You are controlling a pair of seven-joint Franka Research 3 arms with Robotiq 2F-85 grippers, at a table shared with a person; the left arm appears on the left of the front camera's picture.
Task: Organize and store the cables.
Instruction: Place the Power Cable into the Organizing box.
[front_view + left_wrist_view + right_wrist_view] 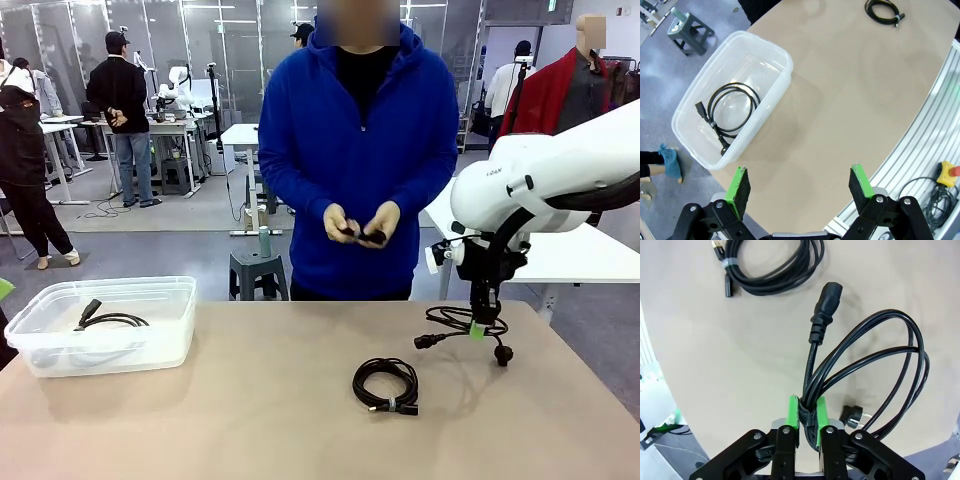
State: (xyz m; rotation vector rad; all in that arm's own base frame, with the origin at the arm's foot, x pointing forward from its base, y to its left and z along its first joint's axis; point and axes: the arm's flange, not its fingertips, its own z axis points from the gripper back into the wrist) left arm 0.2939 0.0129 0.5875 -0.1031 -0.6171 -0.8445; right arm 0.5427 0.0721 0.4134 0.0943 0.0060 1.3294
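The right gripper [807,415] is closed on a power cord [825,305]. Its green pads pinch the coil exactly at the strap which binds the loops. This is at the right side of the table [250,420], near the far edge. I cannot tell if the lowest loops touch the table.

I judge the step in hand is to set this cord down on the table at the right side. The grip on the strap is a good one, because it keeps all loops together. The two heavy plugs hang free, so the arm should travel slowly, otherwise they may swing. Release should come only when the coil is low over the table.

One coiled cable [120,320] lies in the clear plastic box at the left end, with room beside it. Another coil [398,404] lies in the middle of the table, and low hanging loops could drag it. The left gripper [800,172] hovers with open and empty jaws close to the box. The person's hands [360,225] hold a small dark cable [362,236] above the far edge.
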